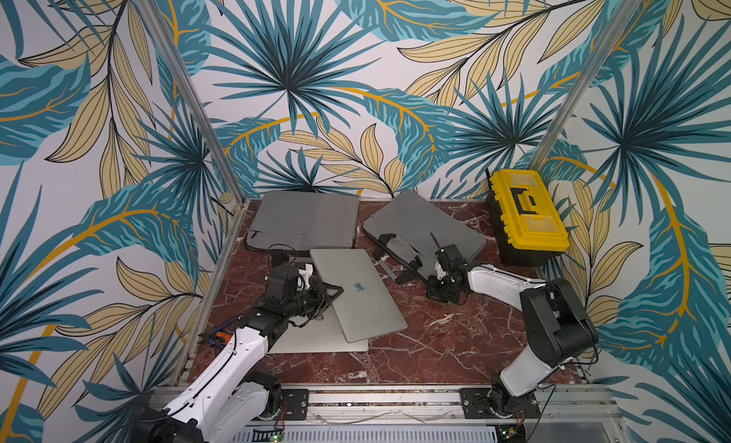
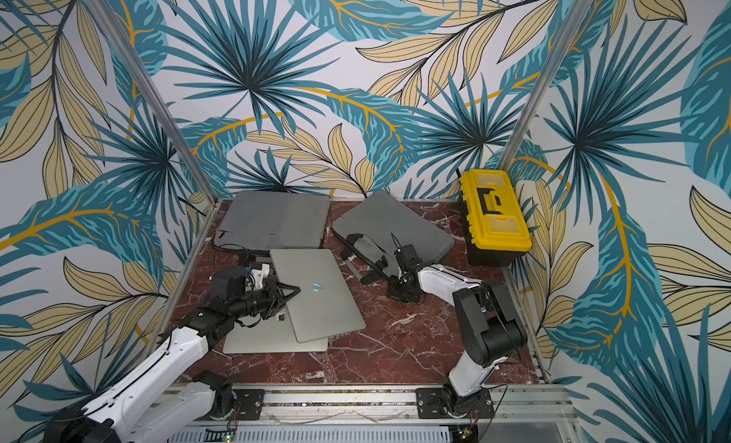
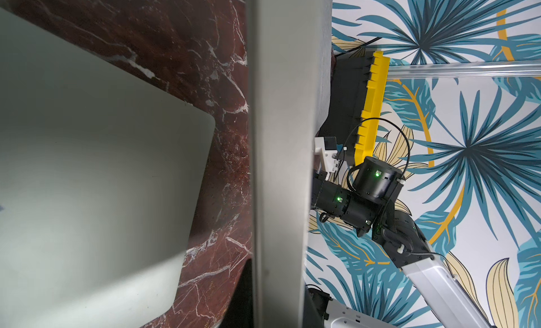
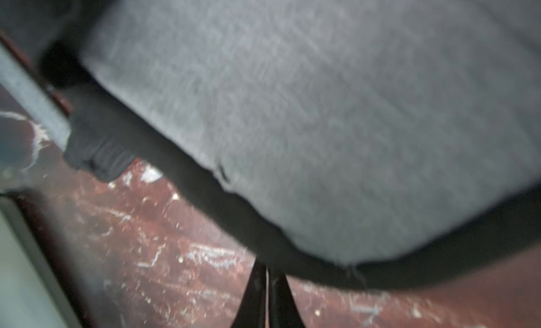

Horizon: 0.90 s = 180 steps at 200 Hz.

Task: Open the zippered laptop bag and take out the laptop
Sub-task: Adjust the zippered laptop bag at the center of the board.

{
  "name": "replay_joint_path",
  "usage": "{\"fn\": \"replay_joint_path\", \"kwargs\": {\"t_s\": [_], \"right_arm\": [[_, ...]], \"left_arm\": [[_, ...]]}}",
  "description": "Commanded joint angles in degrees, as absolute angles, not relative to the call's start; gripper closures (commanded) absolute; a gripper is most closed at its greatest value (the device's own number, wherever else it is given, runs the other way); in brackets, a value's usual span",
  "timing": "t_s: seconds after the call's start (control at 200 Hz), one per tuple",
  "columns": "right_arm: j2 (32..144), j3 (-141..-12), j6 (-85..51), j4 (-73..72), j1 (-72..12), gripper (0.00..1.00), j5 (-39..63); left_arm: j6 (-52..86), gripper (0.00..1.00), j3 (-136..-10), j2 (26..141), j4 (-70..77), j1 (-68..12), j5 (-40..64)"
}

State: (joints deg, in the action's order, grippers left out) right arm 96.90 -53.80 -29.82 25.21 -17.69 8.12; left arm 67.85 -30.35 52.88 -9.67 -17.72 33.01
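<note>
Markings: the only brand mark is an apple logo [image 1: 358, 287] on the lid of the upper laptop [image 1: 372, 310]. No writing is legible anywhere, including on the yellow toolbox [image 1: 528, 219] in the far right corner of the table [image 1: 455, 342].

Orientation: the upper laptop is closed, lid up. Its long axis runs from the far edge toward the near edge, skewing rightward as it nears. It sits left of the table's middle, overlapping the lower laptop [image 1: 316, 342], which lies flat toward the near left corner and is mostly covered.

Tools: the left gripper [image 1: 334, 294] is clamped on the upper laptop's left long edge. The right gripper [image 4: 266, 272] has its jaws pressed together at the dark rim of the right bag [image 1: 427, 223]; whether anything is pinched cannot be told.

Bags: the left bag [image 1: 304, 219] lies along the far edge. The right bag lies askew beside it, near the toolbox.

Obscured: the right wrist view is blurred, and neither bag's zipper state can be made out
</note>
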Motion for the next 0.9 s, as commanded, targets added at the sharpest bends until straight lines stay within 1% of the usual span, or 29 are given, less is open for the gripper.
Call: {"fn": "replay_joint_path", "kwargs": {"t_s": [0.0, 0.245, 0.471, 0.761, 0.896], "right_arm": [[98.9, -55.2, -28.4, 27.9, -16.7, 0.93, 3.1], [100.8, -59.9, -27.0, 31.6, -14.1, 0.93, -2.4], [104.8, -64.7, -25.4, 33.8, -10.9, 0.92, -4.8], [108.4, -70.6, -23.3, 34.8, -7.4, 0.81, -7.7], [110.5, -73.5, -22.3, 35.1, -6.8, 0.78, -8.9]], "left_arm": [[68.2, 1.00, -34.9, 52.3, 1.2, -19.3, 35.0], [68.5, 1.00, -35.0, 54.6, 3.3, -21.7, 34.5], [68.3, 1.00, -35.0, 55.4, 3.8, -22.2, 34.7], [68.1, 1.00, -34.8, 55.9, 4.1, -22.6, 35.0], [68.0, 1.00, -34.7, 56.1, 4.1, -22.9, 34.9]]}}
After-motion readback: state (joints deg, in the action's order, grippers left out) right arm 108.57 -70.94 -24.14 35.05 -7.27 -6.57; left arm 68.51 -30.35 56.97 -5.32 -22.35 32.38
